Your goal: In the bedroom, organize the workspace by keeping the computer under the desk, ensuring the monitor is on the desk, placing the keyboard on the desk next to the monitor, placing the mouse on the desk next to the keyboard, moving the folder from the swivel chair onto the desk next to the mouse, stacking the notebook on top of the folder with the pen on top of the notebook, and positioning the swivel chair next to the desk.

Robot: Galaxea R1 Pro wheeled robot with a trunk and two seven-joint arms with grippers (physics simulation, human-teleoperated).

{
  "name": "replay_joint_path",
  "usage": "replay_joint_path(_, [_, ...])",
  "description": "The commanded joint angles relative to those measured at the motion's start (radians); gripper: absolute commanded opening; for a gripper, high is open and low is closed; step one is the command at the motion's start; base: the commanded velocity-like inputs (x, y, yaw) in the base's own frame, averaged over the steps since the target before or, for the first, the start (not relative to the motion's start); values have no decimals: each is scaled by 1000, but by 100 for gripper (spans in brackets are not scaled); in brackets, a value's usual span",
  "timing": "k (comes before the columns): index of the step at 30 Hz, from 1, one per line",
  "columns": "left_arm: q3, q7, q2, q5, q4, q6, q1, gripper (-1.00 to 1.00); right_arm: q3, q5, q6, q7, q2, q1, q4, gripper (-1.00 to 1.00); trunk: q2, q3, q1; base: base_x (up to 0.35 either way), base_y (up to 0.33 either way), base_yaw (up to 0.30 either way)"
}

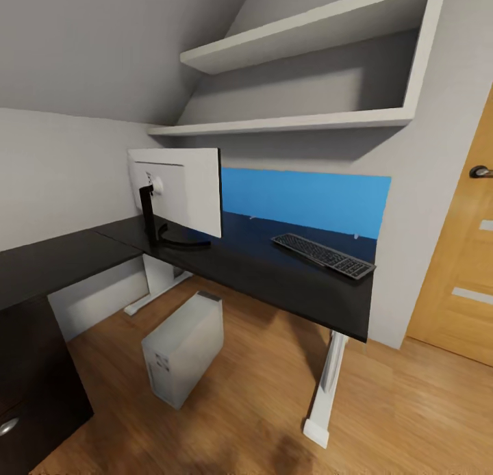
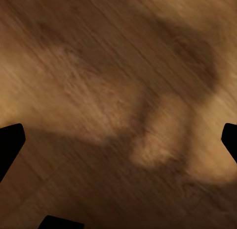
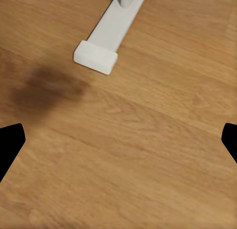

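Grey attic bedroom: glossy black L-shaped bench [image 1: 287,283] carries white-backed monitor [image 1: 179,191] and dark keyboard [image 1: 323,255], long axis along its back edge. Both jaws wide open, empty, over wooden floor [image 3: 148,155].

Attic bedroom workspace, sloped grey walls, desk [image 1: 274,276], monitor [image 1: 185,187], oak door [image 1: 462,256]

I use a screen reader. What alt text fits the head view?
A glossy black desk holds a monitor, its white back showing, and a keyboard before a blue panel. A silver computer tower stands on the wooden floor beneath.
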Motion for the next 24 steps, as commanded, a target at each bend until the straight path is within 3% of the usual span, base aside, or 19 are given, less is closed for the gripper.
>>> replay_joint_path(1, [-1,3,0,1,1,-3,-1,100,9,-6,-3,-3,0,-1,1,100,-8,-4,4,0,0,0])
replay_joint_path(24, [10,3,5,2,-2,-4,-1,100,8,-6,-3,-2,-3,-1,1,100,-169,-76,92,0,0,0])
